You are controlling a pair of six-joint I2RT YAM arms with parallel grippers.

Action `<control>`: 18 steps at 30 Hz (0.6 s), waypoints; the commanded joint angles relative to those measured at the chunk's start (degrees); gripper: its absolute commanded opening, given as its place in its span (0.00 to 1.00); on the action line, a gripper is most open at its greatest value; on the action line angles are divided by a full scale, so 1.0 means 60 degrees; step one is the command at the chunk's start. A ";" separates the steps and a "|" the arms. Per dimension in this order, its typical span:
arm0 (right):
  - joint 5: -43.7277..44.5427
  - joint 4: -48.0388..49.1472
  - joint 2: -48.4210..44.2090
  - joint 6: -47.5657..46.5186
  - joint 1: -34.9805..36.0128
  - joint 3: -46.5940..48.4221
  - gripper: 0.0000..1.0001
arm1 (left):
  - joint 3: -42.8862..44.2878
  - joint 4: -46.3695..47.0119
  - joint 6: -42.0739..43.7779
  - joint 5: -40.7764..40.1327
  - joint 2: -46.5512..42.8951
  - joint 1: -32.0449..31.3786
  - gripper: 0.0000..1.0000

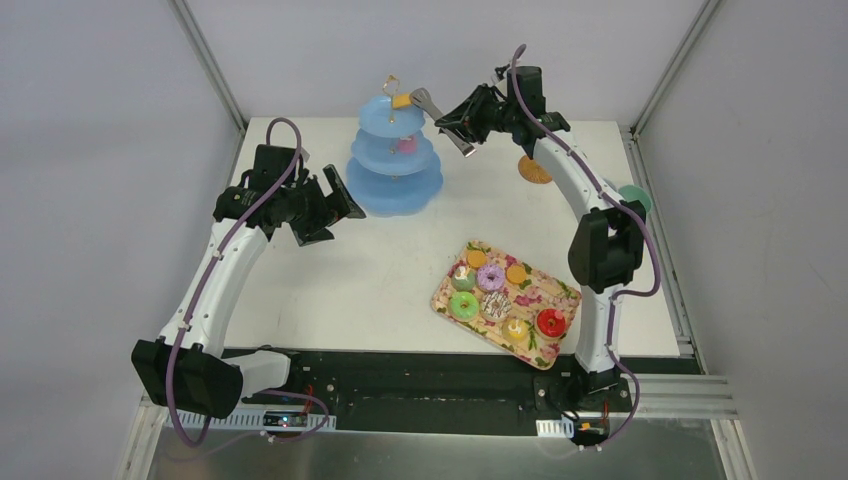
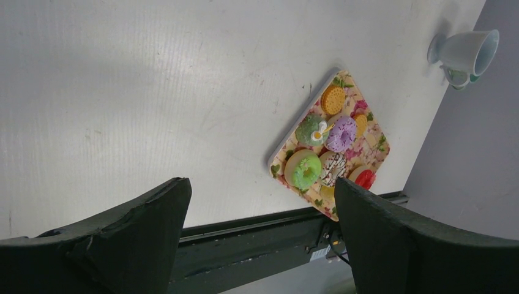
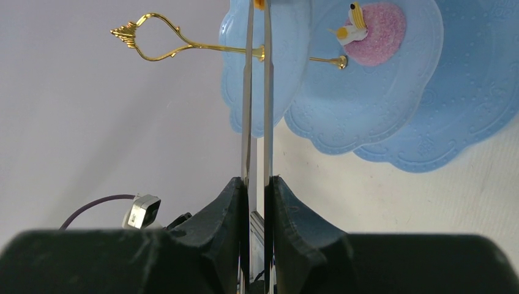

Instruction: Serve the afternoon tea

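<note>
Done: pink donut (image 1: pixel 406 145) on blue stand (image 1: pixel 395 185), middle plate | Now: right gripper (image 1: pixel 470 115) pinches tongs (image 1: pixel 440 122) holding orange biscuit (image 1: pixel 401 101) at top plate | To do: most sweets (image 1: pixel 490 278) wait on tray (image 1: pixel 563 298), table (image 1: pixel 380 290) front-right corner | left gripper (image 2: pixel 260 184) wide, empty

In the right wrist view you lose the tips of the tongs (image 3: pixel 247 92) and all but a sliver of the orange biscuit (image 3: pixel 259 3) past the top edge, and from above the right arm (image 1: pixel 575 175) covers part of the brown coaster (image 1: pixel 535 172) at the far right.
</note>
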 commanded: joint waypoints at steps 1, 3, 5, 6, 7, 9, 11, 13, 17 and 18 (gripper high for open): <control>-0.0154 0.0330 -0.0130 0.0053 0.0019 0.0578 0.02 | 0.0337 0.0161 0.0068 -0.0214 0.0044 -0.0022 0.91; -0.0154 0.0330 -0.0148 0.0053 0.0017 0.0600 0.02 | 0.0330 0.0178 0.0058 -0.0216 0.0047 -0.0022 0.91; -0.0154 0.0330 -0.0177 0.0053 -0.0006 0.0628 0.02 | 0.0329 0.0178 0.0053 -0.0210 0.0045 -0.0022 0.91; -0.0154 0.0334 -0.0173 0.0053 -0.0010 0.0647 0.02 | 0.0335 0.0178 0.0055 -0.0208 0.0045 -0.0022 0.91; -0.0154 0.0331 -0.0175 0.0053 -0.0029 0.0671 0.02 | 0.0347 0.0178 0.0053 -0.0211 0.0048 -0.0022 0.91; -0.0154 0.0302 -0.0188 0.0053 -0.0035 0.0705 0.02 | 0.0364 0.0163 0.0053 -0.0209 0.0045 -0.0022 0.91; -0.0154 0.0233 -0.0185 0.0053 -0.0048 0.0722 0.02 | 0.0365 0.0165 0.0066 -0.0198 0.0052 -0.0022 0.91; -0.0154 0.0204 -0.0193 0.0053 -0.0036 0.0728 0.02 | 0.0365 0.0148 0.0068 -0.0174 0.0046 -0.0021 0.91; -0.1167 0.0150 -0.0331 0.2118 -0.0030 0.0576 0.43 | 0.0337 0.0134 0.0097 -0.0152 -0.0005 -0.0022 0.91; -0.1179 0.0216 -0.0403 0.2165 -0.0022 0.0483 0.43 | 0.0325 0.0134 0.0097 -0.0138 -0.0005 -0.0022 0.91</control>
